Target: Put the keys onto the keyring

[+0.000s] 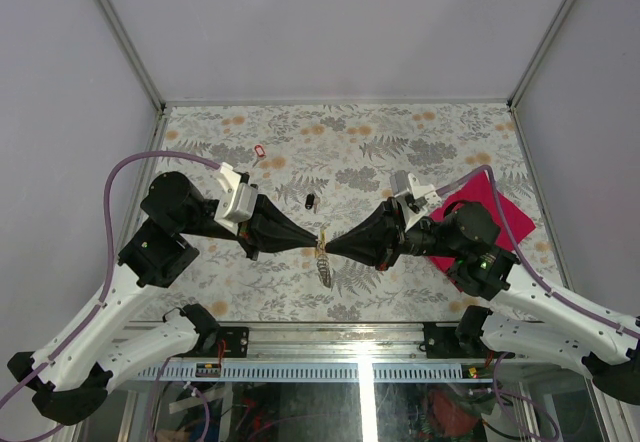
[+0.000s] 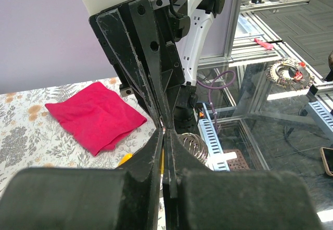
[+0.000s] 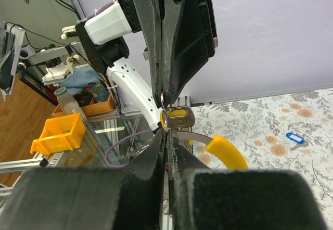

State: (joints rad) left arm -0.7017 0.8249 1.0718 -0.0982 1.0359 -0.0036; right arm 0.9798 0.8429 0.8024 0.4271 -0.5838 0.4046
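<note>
The left gripper [image 1: 316, 242] and right gripper [image 1: 330, 250] meet tip to tip near the table's near edge [image 1: 300, 314]; the left is clamped on a yellow key [image 3: 177, 117], the right on the keyring [image 1: 323, 265]; a black key [image 1: 309, 201] lies farther back with open tabletop around it.

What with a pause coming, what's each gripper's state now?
Left gripper: shut, seemingly on the yellow-headed key.
Right gripper: shut, seemingly on the keyring.

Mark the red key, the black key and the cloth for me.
red key [image 1: 260, 150]: top view, on its red head.
black key [image 1: 310, 201]: top view, on its middle.
cloth [image 2: 96, 115]: left wrist view, on its centre.
</note>
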